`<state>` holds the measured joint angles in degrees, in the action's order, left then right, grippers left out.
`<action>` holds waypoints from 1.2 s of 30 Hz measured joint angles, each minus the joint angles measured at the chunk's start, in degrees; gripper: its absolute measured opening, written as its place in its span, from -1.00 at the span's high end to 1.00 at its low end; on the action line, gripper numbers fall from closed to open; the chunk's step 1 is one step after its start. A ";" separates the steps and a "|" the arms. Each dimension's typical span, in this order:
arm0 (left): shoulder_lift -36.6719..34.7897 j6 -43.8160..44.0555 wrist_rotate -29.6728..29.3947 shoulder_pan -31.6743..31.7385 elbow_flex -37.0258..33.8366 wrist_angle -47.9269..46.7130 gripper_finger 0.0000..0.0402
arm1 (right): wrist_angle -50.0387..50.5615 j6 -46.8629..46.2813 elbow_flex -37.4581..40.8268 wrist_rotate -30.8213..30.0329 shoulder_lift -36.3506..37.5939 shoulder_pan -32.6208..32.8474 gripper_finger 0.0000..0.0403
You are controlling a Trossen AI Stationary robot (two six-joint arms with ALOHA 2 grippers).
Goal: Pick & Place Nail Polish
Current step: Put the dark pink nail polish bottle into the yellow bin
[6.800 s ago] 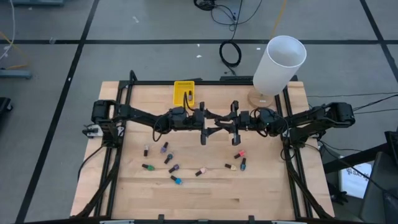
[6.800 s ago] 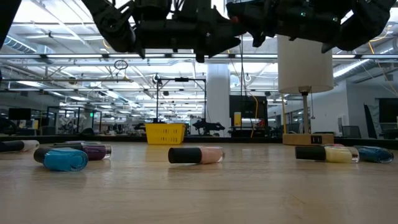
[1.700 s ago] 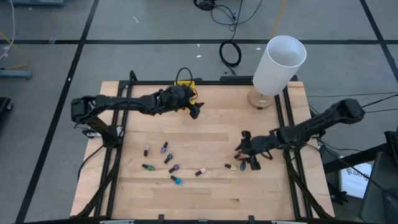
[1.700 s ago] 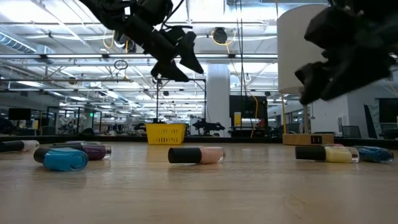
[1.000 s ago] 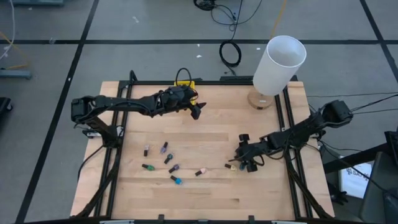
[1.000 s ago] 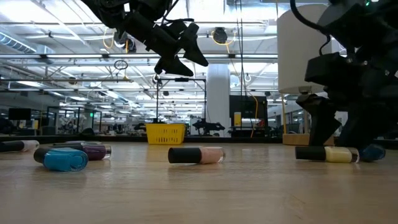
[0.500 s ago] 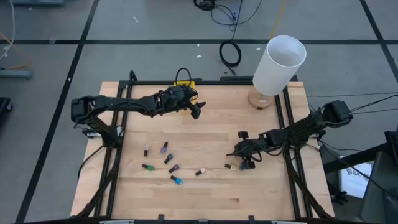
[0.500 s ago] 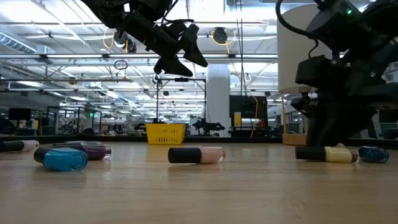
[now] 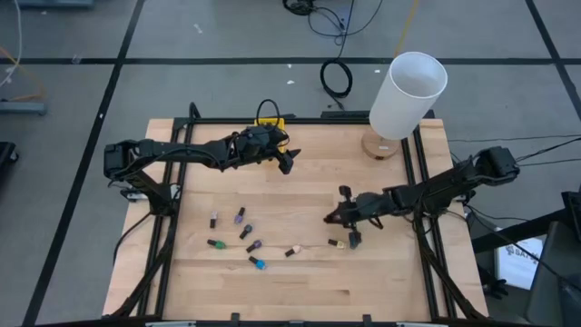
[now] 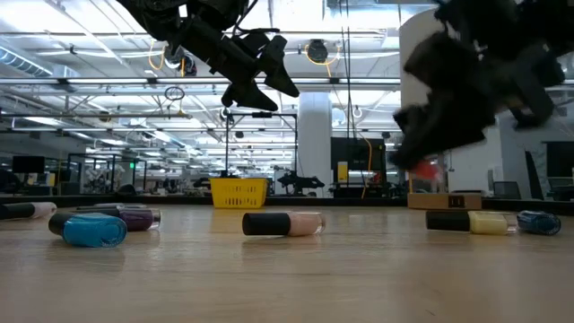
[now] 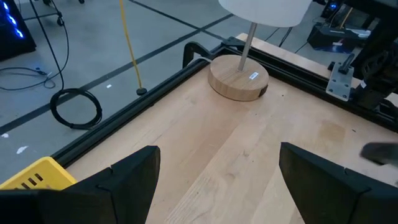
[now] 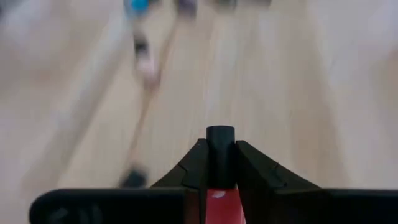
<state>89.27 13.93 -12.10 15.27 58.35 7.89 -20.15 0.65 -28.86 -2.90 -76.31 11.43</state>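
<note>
red nail polish bottle (image 12: 219,163) clamped between right gripper (image 12: 220,163) fingers, above table (image 9: 309,195)

The table (image 9: 300,191) is pale matt wood, the lamp base (image 11: 238,78) smooth wood, the bin (image 10: 238,191) yellow plastic.

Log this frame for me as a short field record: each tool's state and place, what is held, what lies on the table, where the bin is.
right tool: shut on red bottle, lifted off the table, right of centre
left tool: open, empty, raised beside the yellow bin
yellow bin: far edge of the table, left of centre
loose bottles: cluster at centre-left, including a blue bottle; a beige bottle near the right tool
lamp: far right corner, wooden base
</note>
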 joint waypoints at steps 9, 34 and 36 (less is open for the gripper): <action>0.79 -5.77 4.44 -3.29 -0.95 7.16 -0.61 | -18.67 7.57 1.05 -0.26 6.62 -6.01 0.77; 19.04 -16.47 9.59 -13.53 1.89 47.28 -0.61 | -63.15 0.04 10.25 4.88 1.99 -15.12 0.77; 20.22 -16.39 9.66 -13.51 3.18 46.76 -0.61 | -63.15 -0.01 10.25 4.95 1.98 -15.12 0.77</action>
<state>109.50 -2.46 -2.44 1.76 61.53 54.65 -83.30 0.65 -18.61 2.05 -74.33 -3.68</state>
